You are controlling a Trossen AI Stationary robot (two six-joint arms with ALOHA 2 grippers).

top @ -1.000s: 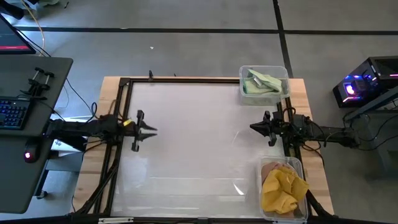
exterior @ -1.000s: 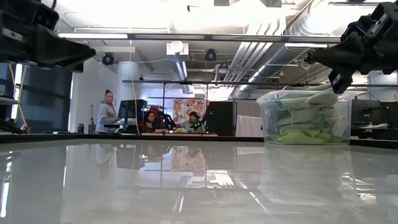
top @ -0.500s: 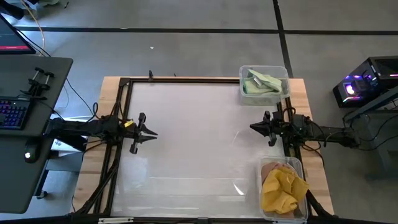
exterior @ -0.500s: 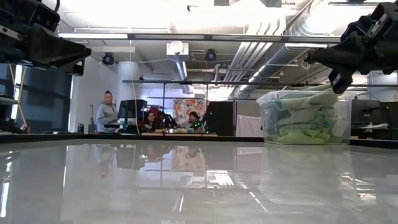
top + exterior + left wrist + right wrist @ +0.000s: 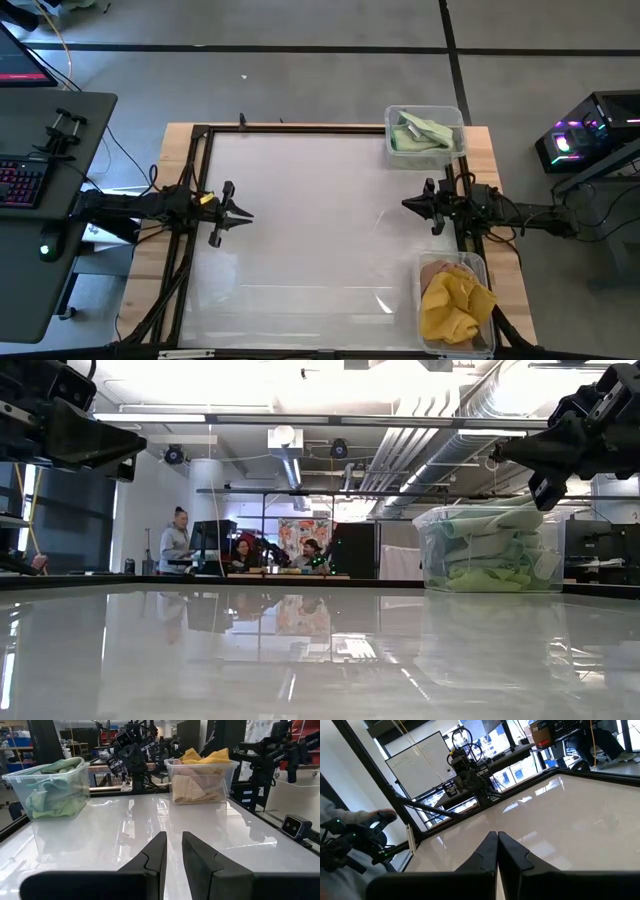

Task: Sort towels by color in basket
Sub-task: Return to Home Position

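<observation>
I see the left gripper (image 5: pixel 247 213) hanging over the left edge of the tabletop (image 5: pixel 310 230). Its fingers (image 5: pixel 155 857) are drawn almost together with a thin gap, holding nothing. The right gripper (image 5: pixel 407 204) hangs over the right edge, facing it, with its fingers (image 5: pixel 487 852) closed and empty. The green towels (image 5: pixel 420 132) are piled in the far clear bin (image 5: pixel 425 109) at the far right corner. The yellow towels (image 5: pixel 455 300) lie over a peach towel (image 5: pixel 433 270) in the near clear bin (image 5: pixel 452 257) at the near right.
</observation>
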